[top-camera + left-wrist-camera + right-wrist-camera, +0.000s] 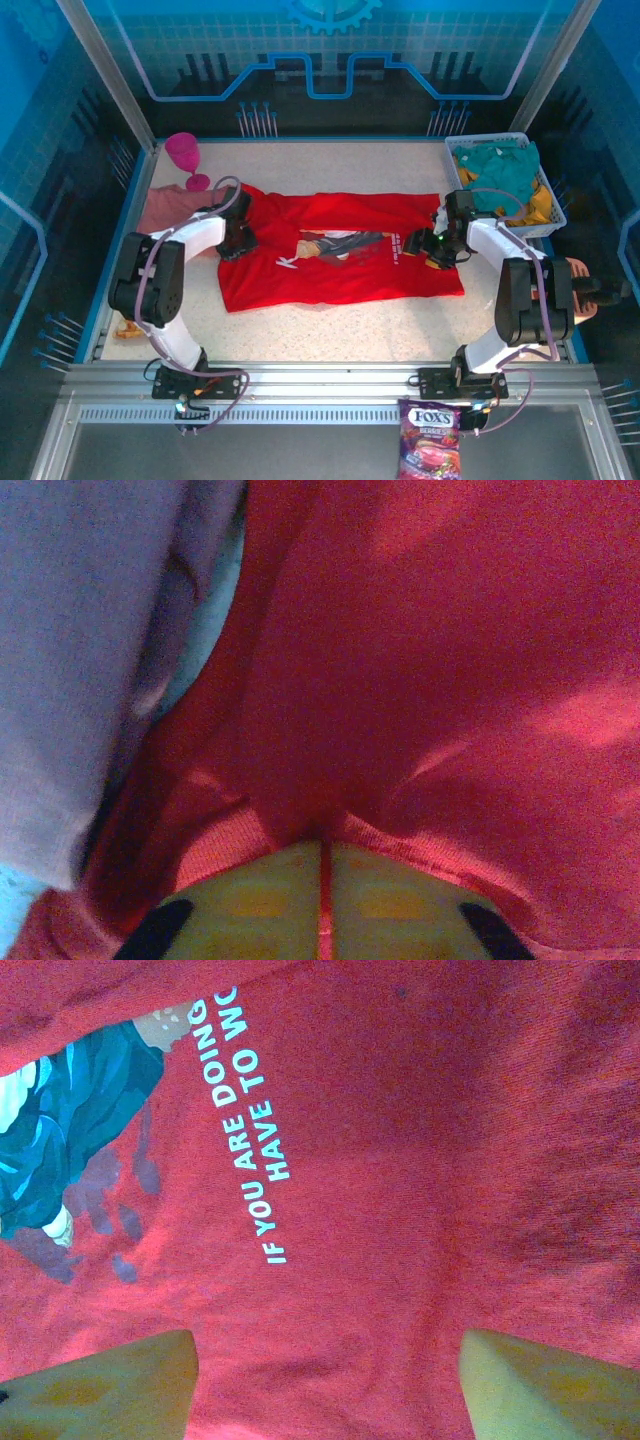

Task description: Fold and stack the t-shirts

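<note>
Pinching red t-shirt [420,680] edge, left pincer [325,920] sits closed.

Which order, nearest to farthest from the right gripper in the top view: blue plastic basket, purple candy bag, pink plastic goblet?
1. Blue plastic basket, just beyond the right gripper, far right.
2. Purple candy bag, front rail.
3. Pink plastic goblet, far left corner.

Bright, blue-tinted overhead light; both wrist views are soft and grainy.
</note>
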You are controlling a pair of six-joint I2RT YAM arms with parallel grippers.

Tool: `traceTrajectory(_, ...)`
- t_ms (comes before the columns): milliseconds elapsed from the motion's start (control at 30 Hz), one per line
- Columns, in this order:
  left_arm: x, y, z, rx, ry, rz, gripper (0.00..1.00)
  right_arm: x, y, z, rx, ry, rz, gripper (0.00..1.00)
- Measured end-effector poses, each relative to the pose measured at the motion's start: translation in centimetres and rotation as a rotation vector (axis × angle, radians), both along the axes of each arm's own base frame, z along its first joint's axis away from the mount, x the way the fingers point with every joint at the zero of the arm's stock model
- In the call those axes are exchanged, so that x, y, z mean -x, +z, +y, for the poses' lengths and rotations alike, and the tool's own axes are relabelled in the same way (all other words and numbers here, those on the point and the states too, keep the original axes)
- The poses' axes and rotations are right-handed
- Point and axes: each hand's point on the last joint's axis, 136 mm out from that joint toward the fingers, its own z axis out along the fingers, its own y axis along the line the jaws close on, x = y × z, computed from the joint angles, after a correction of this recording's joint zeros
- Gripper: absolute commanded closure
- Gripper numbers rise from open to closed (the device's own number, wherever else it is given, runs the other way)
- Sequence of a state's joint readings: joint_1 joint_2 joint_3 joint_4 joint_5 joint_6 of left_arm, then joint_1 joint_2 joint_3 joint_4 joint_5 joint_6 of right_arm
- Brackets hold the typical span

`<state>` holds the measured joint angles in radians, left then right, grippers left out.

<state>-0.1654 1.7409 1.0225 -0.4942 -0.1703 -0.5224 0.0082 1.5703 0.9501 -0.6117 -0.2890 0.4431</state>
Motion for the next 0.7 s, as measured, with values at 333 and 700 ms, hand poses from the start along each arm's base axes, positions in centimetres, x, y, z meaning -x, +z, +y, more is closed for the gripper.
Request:
traceTrajectory(333,-0.7,2.7,1.4,-0.11,-0.059,0.031,1.0,0.0,0.0,0.0,0.001,-0.001,0.0,0.3)
traceTrajectory(700,1.9,3.7,1.8,-0.115,-0.053,0.1,0.59,-0.2,0.1,-0.4,0.023,-0.007,-0.004,0.29)
